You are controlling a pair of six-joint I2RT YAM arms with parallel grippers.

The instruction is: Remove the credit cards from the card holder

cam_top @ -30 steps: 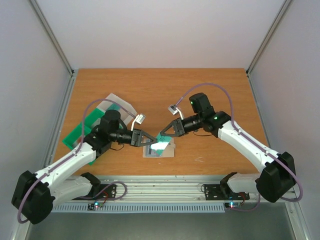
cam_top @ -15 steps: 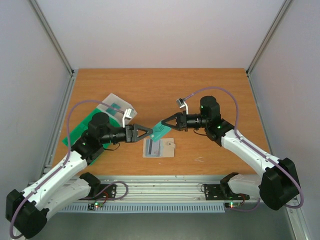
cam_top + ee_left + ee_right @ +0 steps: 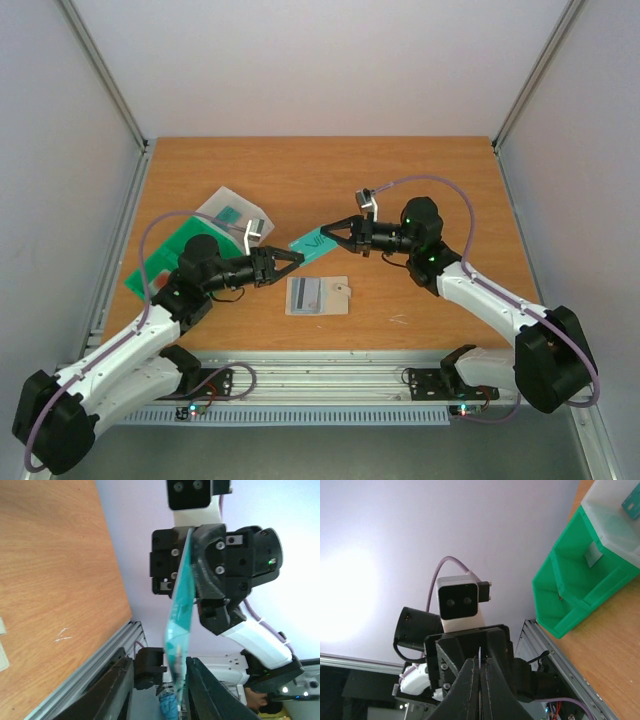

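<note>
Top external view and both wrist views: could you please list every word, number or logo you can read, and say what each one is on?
No text can be read with certainty in any view.
Teal card in the right claw: dark letters on its face, too small to read for sure; seen nearly edge-on from the left wrist.
Grey card in the card holder: only a dark stripe, no legible lettering.

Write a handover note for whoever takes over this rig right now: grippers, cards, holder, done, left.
Right gripper: shut on the teal card, held above the table.
Left gripper: open, the card's free end between its fingers, not clamped.
Card holder: flat on the table, a grey card inside.
Done: teal card out.
Left: put it down, perhaps via the left gripper, then pull the grey card.
</note>
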